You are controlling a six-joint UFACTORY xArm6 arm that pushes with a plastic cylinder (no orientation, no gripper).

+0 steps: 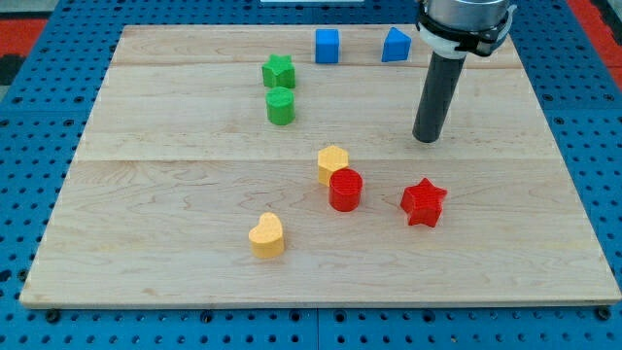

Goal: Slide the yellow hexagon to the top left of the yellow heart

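A pale wooden counter (146, 224) sits on blue pegboard. My tip (426, 139), a plain rod with nothing to spread or pinch, rests toward the view's upper right, well apart from the yellow hexagon (332, 162), which touches the red cylinder (345, 190). The yellow heart (266, 234) lies lower left.

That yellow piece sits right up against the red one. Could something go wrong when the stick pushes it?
Possibly. The yellow hexagon touches the red cylinder, so a push may drag the cylinder along. My tip stands well to the view's right, so it must get round without nudging the red star. An off-centre push could send the hexagon past the yellow heart.
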